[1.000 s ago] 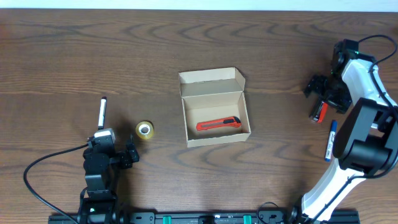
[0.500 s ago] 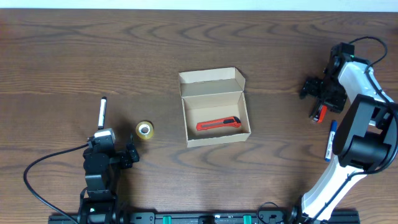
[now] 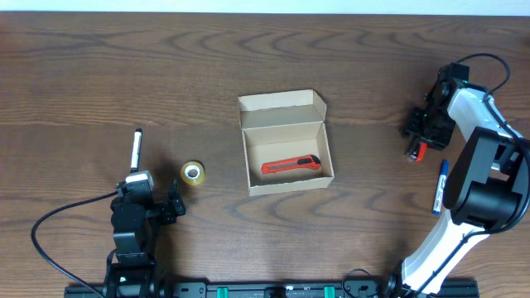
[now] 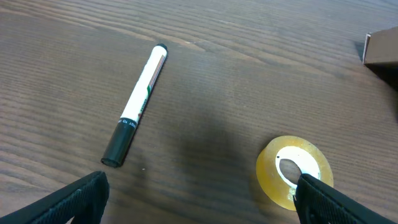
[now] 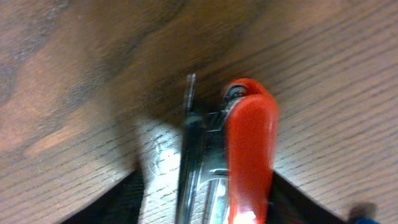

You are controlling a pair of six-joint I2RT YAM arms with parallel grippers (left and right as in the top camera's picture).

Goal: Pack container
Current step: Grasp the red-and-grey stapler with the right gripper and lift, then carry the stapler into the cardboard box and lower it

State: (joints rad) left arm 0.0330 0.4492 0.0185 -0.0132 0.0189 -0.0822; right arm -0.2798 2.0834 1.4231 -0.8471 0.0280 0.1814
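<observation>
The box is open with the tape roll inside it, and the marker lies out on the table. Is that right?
Not quite. The box is open and the marker lies out on the table, but the tape roll is not inside: the overhead view shows it on the table left of the box. The box holds a red cutter.

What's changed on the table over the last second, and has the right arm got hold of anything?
The right gripper has edged left and closed in over the red stapler, jaws open on either side of it; no grip visible yet. The left gripper, the cardboard box with the red knife inside, the tape roll, the marker and the blue pen stayed put.
</observation>
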